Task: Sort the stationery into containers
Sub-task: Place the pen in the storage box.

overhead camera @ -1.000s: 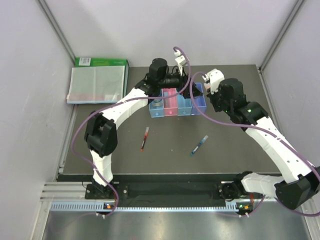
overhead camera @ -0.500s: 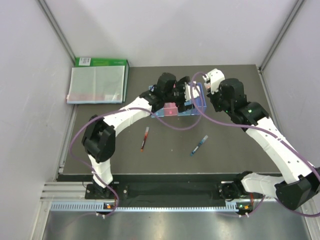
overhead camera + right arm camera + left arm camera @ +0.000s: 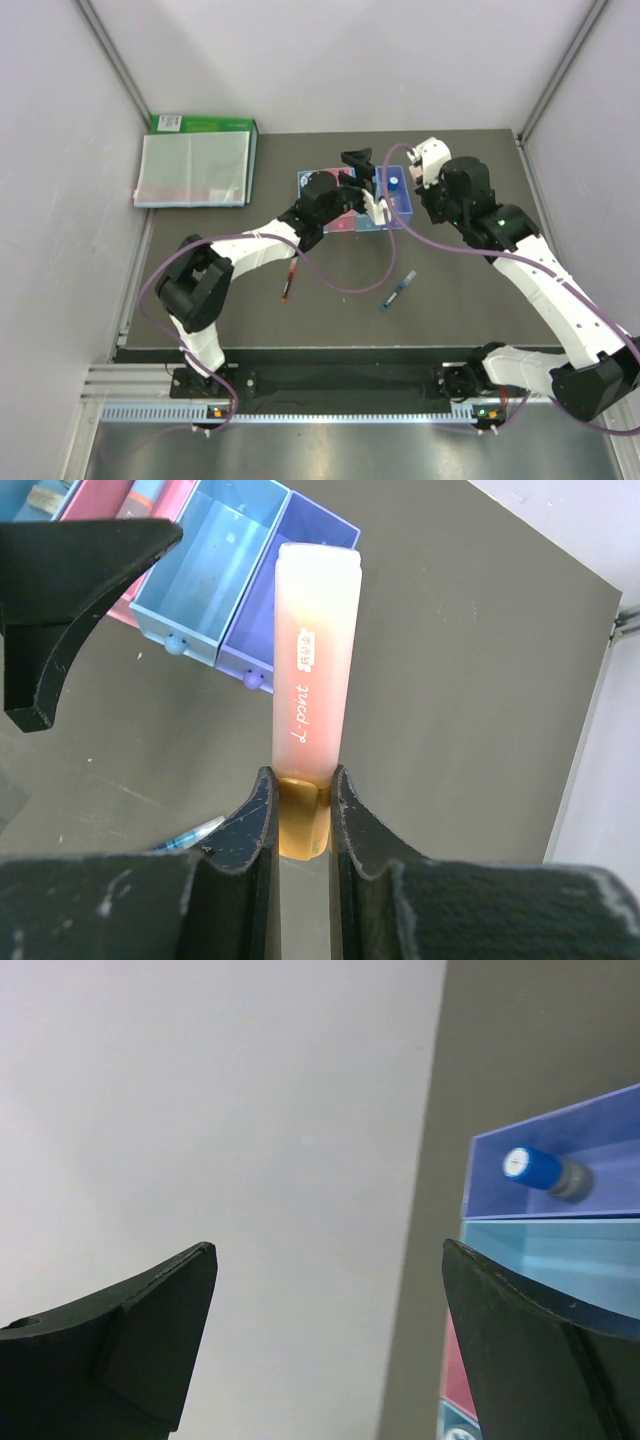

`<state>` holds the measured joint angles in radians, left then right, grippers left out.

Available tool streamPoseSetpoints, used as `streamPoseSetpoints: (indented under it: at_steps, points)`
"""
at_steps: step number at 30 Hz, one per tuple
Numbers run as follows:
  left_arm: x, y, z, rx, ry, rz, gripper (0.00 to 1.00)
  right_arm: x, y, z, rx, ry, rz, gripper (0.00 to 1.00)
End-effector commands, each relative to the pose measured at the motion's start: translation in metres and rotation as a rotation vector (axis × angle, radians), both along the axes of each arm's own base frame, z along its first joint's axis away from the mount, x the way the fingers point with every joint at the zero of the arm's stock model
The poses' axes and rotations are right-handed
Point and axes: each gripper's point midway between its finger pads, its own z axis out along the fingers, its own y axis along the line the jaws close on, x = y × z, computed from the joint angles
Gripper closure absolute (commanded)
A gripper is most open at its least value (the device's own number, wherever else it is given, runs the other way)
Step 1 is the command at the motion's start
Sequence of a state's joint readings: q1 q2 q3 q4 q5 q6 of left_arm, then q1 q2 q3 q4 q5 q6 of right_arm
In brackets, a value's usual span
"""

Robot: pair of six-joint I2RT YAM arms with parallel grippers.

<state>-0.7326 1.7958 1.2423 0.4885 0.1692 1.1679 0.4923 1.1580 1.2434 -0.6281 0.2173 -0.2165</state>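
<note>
On my table (image 3: 470, 290) the dark surface carries the joined row of bins (image 3: 403, 212) near the middle of its far edge. A dark red pen (image 3: 289, 278) lies left of centre, a blue pen (image 3: 398, 291) right of centre, well apart. At the far left corner a clear folder (image 3: 193, 170) overhangs the left edge, a green box (image 3: 203, 124) touching its far side.

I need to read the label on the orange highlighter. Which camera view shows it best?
The right wrist view: the orange highlighter stands in the centre, printed side facing the camera, its base clamped in the right tool. In the top external view I cannot make it out. The left wrist view does not show it.
</note>
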Motion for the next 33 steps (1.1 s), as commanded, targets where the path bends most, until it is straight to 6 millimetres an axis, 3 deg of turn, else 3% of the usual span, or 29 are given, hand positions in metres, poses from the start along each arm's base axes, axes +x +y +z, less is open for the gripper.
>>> streamPoseSetpoints:
  at_steps: [1, 4, 10, 15, 24, 33]
  points:
    - [-0.027, 0.007, 0.084, -0.08, -0.462, -0.047, 0.01, -0.003, 0.002, 0.008, 0.039, -0.022, 0.017, 1.0]
    - [-0.054, -0.003, 0.096, -0.062, -0.635, -0.151, 0.02, -0.003, 0.003, 0.004, 0.038, -0.012, 0.024, 1.0]
    - [-0.088, -0.02, 0.085, 0.026, -0.846, -0.285, 0.04, -0.004, 0.008, -0.002, 0.04, 0.01, 0.048, 1.0]
    - [-0.119, -0.03, 0.091, -0.004, -1.041, -0.371, 0.01, -0.004, 0.012, -0.012, 0.039, 0.039, 0.065, 1.0]
    - [-0.128, -0.044, 0.077, 0.021, -1.062, -0.425, 0.02, -0.004, 0.015, -0.016, 0.043, 0.053, 0.074, 1.0]
    - [-0.112, -0.048, 0.057, 0.064, -1.01, -0.399, 0.05, -0.007, 0.012, -0.015, 0.04, 0.05, 0.069, 1.0]
